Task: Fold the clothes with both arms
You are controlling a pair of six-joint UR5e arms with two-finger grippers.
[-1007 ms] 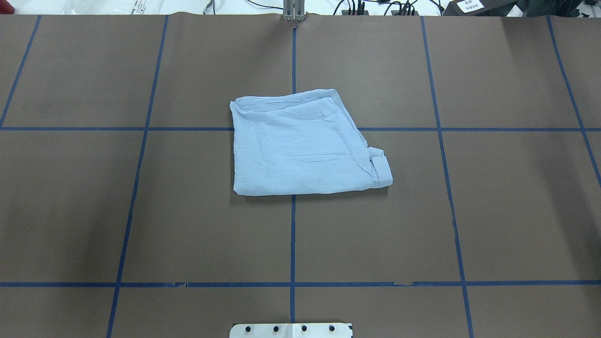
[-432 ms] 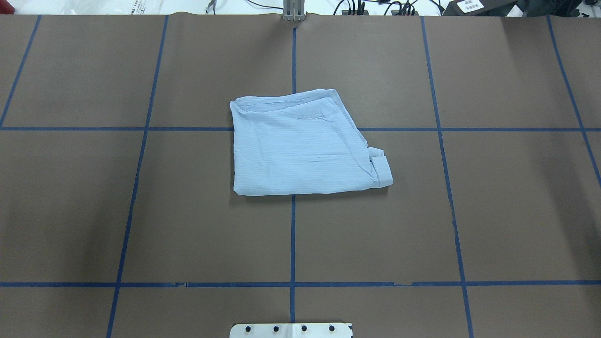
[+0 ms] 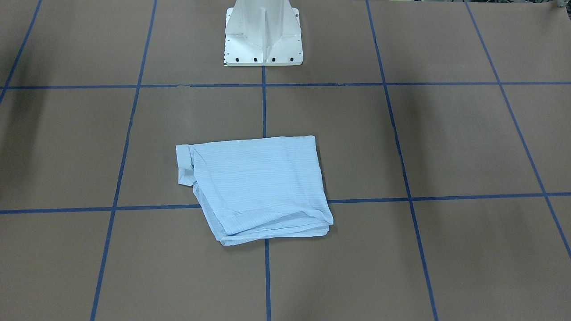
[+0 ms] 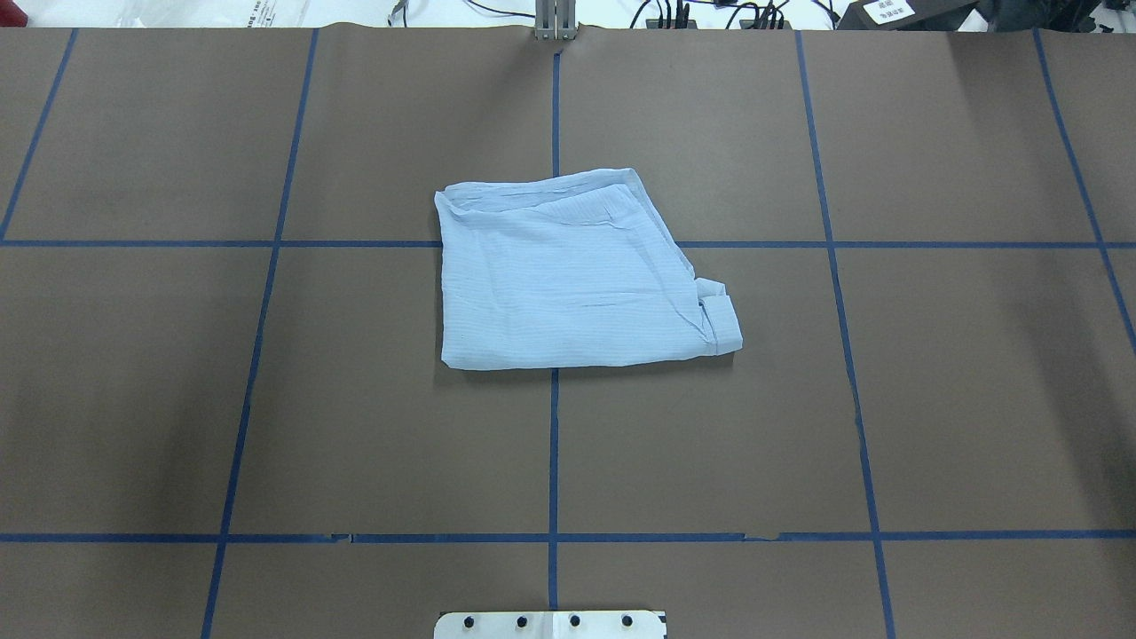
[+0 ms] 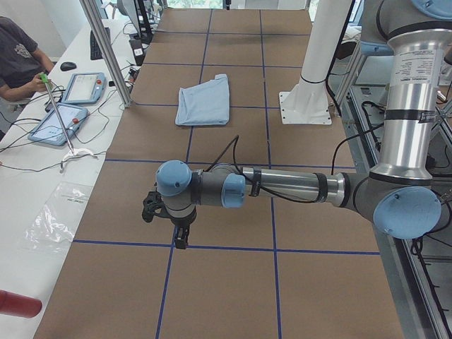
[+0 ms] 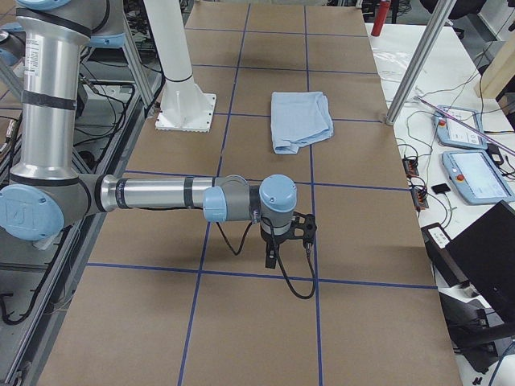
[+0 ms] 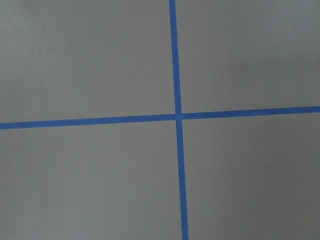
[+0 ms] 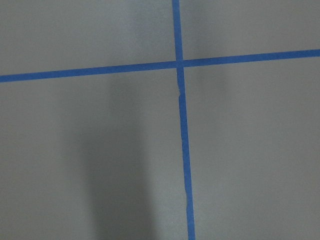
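Though my left pincer (image 5: 181, 239) and right pincer (image 6: 272, 257) hang over bare table (image 4: 266, 399), well apart from the shirt (image 4: 568, 275), I cannot tell if they stand apart or together. Shirt lies folded at table centre: thin, limp, light; pinch layered corners, I judge.

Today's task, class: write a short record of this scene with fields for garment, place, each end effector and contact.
garment: light-blue shirt, folded into a compact stack
place: table middle, over a blue tape crossing
left end effector: above bare table, apart from shirt; opening unclear
right end effector: likewise, toward the other end
contact: shirt untouched
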